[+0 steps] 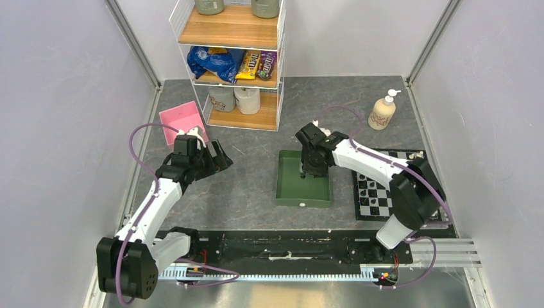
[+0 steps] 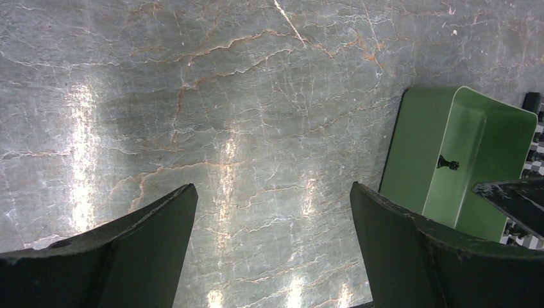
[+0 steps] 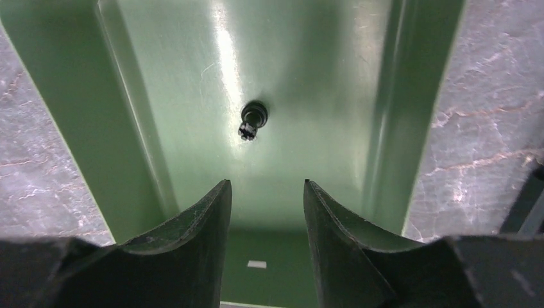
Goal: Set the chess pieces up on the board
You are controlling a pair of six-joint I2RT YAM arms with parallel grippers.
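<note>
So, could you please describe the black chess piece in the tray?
Start at the green tray mid-table, left of the chessboard. On its floor, below the right gripper, stands one tiny black chess piece, the only dark piece there.

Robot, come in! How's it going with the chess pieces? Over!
Left gripper open, empty, over the table. Right gripper open, empty, above a black chess piece in the green tray. Path to it unblocked.

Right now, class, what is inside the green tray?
One black chess piece on the tray's floor, ahead of the open right gripper. The arm hides part of the floor from above.
</note>
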